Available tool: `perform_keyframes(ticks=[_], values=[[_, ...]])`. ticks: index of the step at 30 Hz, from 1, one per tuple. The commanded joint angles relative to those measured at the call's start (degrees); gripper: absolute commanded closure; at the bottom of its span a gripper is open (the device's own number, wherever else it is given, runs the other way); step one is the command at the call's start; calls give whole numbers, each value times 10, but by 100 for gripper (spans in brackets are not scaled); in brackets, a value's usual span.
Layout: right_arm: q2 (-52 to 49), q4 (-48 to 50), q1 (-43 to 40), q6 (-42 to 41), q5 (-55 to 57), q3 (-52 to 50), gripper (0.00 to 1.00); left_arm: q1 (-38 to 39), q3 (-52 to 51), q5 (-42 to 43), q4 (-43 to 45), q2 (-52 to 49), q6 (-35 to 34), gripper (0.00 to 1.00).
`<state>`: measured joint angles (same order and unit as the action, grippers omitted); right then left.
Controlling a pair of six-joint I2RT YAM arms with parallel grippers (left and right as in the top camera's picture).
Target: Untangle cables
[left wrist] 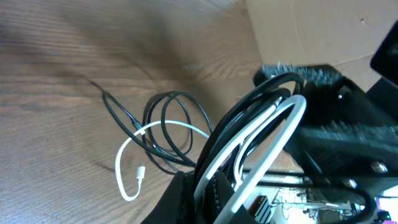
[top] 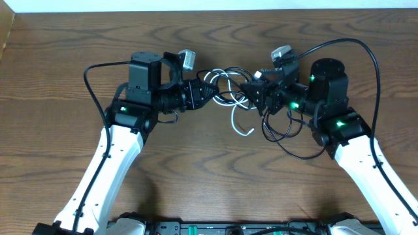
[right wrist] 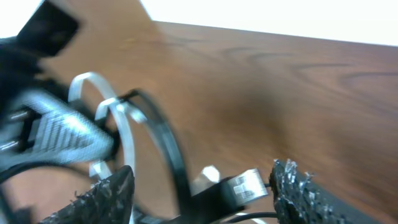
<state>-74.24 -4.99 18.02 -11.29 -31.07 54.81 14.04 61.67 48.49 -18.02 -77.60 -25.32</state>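
**Cables bunched between both grippers**

Overhead: the left gripper (top: pixel 209 91) is clenched on the tangled cables (left wrist: pixel 297 106) at mid-table (top: pixel 65 39). Only the left wrist view shows the white plug (left wrist: pixel 140 172) lying flat. The blurred right wrist view shows the right gripper (top: pixel 252 91) fingers (right wrist: pixel 298 186) spread.

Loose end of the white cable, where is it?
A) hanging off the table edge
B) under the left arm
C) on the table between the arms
C: the white cable curls down toward the near side and its tip lies flat on the table.
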Motion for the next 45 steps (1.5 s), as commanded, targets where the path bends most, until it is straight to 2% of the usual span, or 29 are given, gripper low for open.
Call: perform_keyframes(ticks=[1, 3, 5, 8, 11, 12, 20, 26, 29, 33, 36, 38, 40, 43, 45], values=[[-5, 1, 6, 7, 168, 8, 30, 13, 4, 1, -2, 2, 0, 92], [-7, 4, 6, 7, 234, 8, 25, 20, 4, 1, -11, 2, 0, 93], [-7, 10, 6, 17, 248, 8, 25, 24, 4, -1, -21, 2, 2, 92], [-7, 18, 8, 61, 148, 8, 30, 28, 4, -2, -25, 2, 12, 92], [-8, 4, 20, 89, 5, 8, 27, 28, 4, -2, -24, 2, 12, 93], [-8, -1, 24, 89, -11, 8, 26, 28, 4, -2, -24, 2, 12, 92], [-8, -29, 35, 118, -42, 8, 25, 28, 4, -59, -25, 2, 22, 93], [-8, -42, 35, 118, -79, 8, 26, 28, 4, -66, -22, 1, 23, 92], [-8, -56, 35, 118, -110, 8, 38, 28, 4, -96, -12, 1, 23, 92], [-8, -61, 35, 118, -132, 8, 63, 28, 4, -75, 31, 2, 21, 93], [-8, -64, 35, 118, -132, 8, 69, 28, 4, -30, 62, 2, 21, 93], [-8, -64, 35, 118, -124, 8, 81, 28, 4, 0, 75, 2, 21, 93], [-8, -64, 35, 118, -91, 8, 99, 28, 4, 13, 73, 2, 21, 93], [-8, -64, 34, 108, 6, 8, 99, 28, 4, 16, 51, 2, 21, 93], [-8, -65, 33, 68, 112, 8, 99, 28, 4, 7, 17, 1, 32, 93]])
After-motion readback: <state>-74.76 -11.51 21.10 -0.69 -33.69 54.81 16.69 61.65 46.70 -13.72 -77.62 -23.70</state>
